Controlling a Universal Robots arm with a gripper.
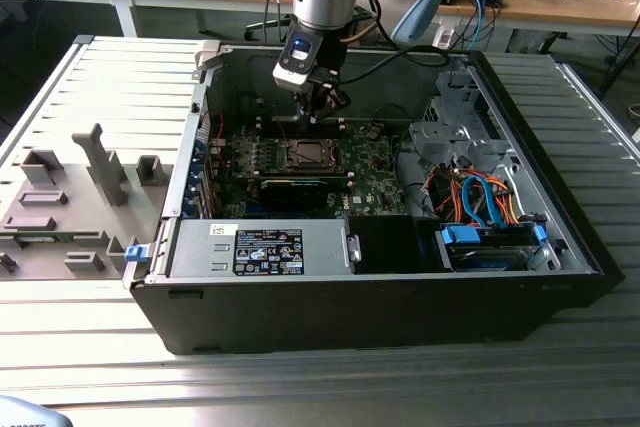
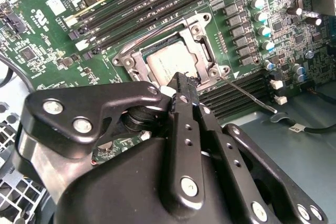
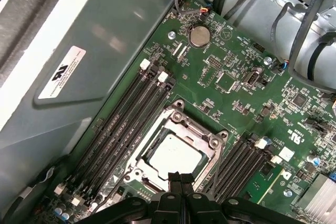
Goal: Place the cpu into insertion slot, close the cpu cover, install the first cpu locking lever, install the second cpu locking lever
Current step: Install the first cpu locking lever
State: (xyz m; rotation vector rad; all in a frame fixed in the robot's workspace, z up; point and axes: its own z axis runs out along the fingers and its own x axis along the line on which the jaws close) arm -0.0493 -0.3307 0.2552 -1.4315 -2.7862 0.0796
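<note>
Insp. note, socket area.

- **Gripper:** My gripper [image 3: 175,178] hung low over the motherboard [image 3: 236,77] inside the open PC case [image 1: 380,297]. Both fingers were pressed together w/ nothing between them. In both wrist views the tips sat at the edge of the socket frame. Contact w/ the frame could not be confirmed.
- **Cpu:** The cpu [image 3: 173,156] lay flat in the insertion slot [image 1: 292,155], pale top showing and square to the rim. Placement judged done.
- **Cover:** The cpu cover [image 3: 212,141] lay down flat around the chip, which showed through its window. Judged closed, though not yet clamped.
- **Lever:** In the second wrist view one thin locking lever [image 2: 249,95] ran out from the socket corner, slanting over the memory slots [image 2: 236,90]. It looked unlatched. The state of the other lever could not be made out.
- **Step in hand (judgement):** first-lever install, approx. halfway through the task.
- **Reqs (judgement):** latching calls for the closed tips to bear on the thin rod itself, not the cover or chip. It needs a steady downward and sideways push to tuck the rod under its hook. The rod is springy and narrow, so slip-off onto nearby board parts is the main risk.
</note>
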